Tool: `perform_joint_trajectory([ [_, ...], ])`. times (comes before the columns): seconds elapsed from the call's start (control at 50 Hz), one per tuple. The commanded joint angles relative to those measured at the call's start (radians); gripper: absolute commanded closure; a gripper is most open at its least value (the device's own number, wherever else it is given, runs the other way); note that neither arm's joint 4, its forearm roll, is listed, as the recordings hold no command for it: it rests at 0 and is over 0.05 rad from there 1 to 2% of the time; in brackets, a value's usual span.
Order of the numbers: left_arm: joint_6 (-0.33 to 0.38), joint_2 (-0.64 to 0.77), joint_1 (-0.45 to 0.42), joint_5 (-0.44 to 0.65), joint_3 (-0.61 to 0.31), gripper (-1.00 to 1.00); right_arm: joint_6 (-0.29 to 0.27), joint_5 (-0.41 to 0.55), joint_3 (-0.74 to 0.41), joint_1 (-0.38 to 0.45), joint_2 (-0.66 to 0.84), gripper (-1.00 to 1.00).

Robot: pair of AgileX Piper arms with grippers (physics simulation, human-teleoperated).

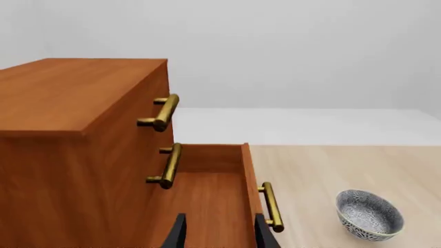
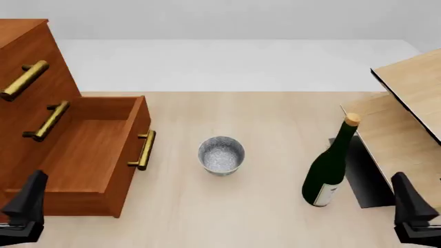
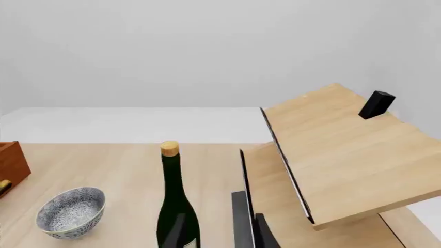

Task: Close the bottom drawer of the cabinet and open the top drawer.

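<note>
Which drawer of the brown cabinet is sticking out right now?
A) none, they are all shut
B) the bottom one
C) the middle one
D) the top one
B: the bottom drawer is pulled out over the table so you can see inside it, while the top drawer and the middle drawer sit flush in the cabinet.

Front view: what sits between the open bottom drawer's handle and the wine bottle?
Only the patterned bowl, standing apart from both bottom drawer and bottle; otherwise bare tabletop, per front view.
</note>
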Motion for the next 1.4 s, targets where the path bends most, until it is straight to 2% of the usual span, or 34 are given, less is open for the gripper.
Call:
perform_joint_trajectory([
  [0.02, 0.009, 0.006, 0.001, -0.021, 0.023, -1.00, 0.001, -0.005, 0.000, 0.004, 0.010, -1.00],
  [0.24, 0.017, 0.038, -0.005, -0.042, 0.023, -1.00, 0.000, -0.005, 0.002, 0.003, 0.005, -1.00],
  [0.26, -0.024, 0.043, 0.010, -0.042, 0.021, -1.00, 0.000, -0.005, 0.002, 0.003, 0.004, -1.00],
  [0.42, 0.003, 0.122, -0.009, -0.084, -0.013, -1.00, 0.003, -0.014, 0.003, -0.003, 0.013, -1.00],
  [0.46, 0.030, 0.144, -0.024, -0.092, -0.018, -1.00, 0.005, -0.019, 0.003, -0.004, 0.018, -1.00],
  [0.52, 0.000, 0.164, -0.032, -0.078, -0.057, -1.00, 0.006, -0.019, 0.003, -0.006, 0.018, -1.00],
  [0.54, -0.034, 0.168, -0.031, -0.064, -0.083, -1.00, 0.006, -0.016, 0.003, -0.007, 0.015, -1.00],
  [0.64, -0.010, 0.231, -0.047, -0.040, -0.164, -1.00, 0.007, -0.007, 0.003, -0.005, 0.006, -1.00],
  [0.74, -0.043, 0.311, -0.055, -0.005, -0.236, -1.00, 0.008, -0.004, 0.003, -0.006, 0.003, -1.00],
  [0.76, -0.104, 0.334, -0.050, 0.005, -0.253, -1.00, 0.008, -0.004, 0.003, -0.007, 0.003, -1.00],
  [0.78, -0.135, 0.396, -0.075, 0.023, -0.289, -1.00, 0.009, -0.004, 0.003, -0.007, 0.004, -1.00],
  [0.8, -0.135, 0.397, -0.075, 0.023, -0.289, -1.00, 0.009, -0.004, 0.003, -0.007, 0.004, -1.00],
  [0.82, -0.058, 0.421, -0.111, 0.055, -0.334, -1.00, 0.009, -0.004, 0.003, -0.006, 0.004, -1.00],
  [0.84, -0.059, 0.448, -0.109, 0.058, -0.340, -1.00, 0.009, -0.005, 0.003, -0.006, 0.004, -1.00],
  [0.92, -0.089, 0.558, -0.123, 0.085, -0.388, -1.00, 0.008, -0.006, 0.003, -0.006, 0.005, -1.00],
  [0.96, -0.139, 0.597, -0.154, 0.111, -0.424, -1.00, 0.010, -0.012, 0.003, -0.010, 0.009, -1.00],
  [1.0, -0.117, 0.623, -0.149, 0.123, -0.441, -1.00, 0.010, -0.014, 0.003, -0.011, 0.011, -1.00],
  [1.06, -0.146, 0.677, -0.169, 0.140, -0.475, -1.00, 0.009, -0.019, 0.003, -0.012, 0.016, -1.00],
  [1.16, -0.206, 0.756, -0.251, 0.157, -0.503, -1.00, 0.008, -0.025, 0.003, -0.011, 0.022, -1.00],
  [1.18, -0.239, 0.777, -0.276, 0.159, -0.506, -1.00, 0.008, -0.024, 0.003, -0.010, 0.021, -1.00],
  [1.24, -0.209, 0.792, -0.285, 0.171, -0.525, -1.00, 0.008, -0.023, 0.003, -0.011, 0.020, -1.00],
  [1.3, -0.270, 0.822, -0.288, 0.189, -0.546, -1.00, 0.008, -0.022, 0.003, -0.011, 0.019, -1.00],
  [1.34, -0.345, 0.851, -0.302, 0.199, -0.550, -1.00, 0.008, -0.020, 0.003, -0.011, 0.018, -1.00],
  [1.4, -0.371, 0.873, -0.323, 0.216, -0.559, -1.00, 0.008, -0.012, 0.003, -0.008, 0.010, -1.00],
])
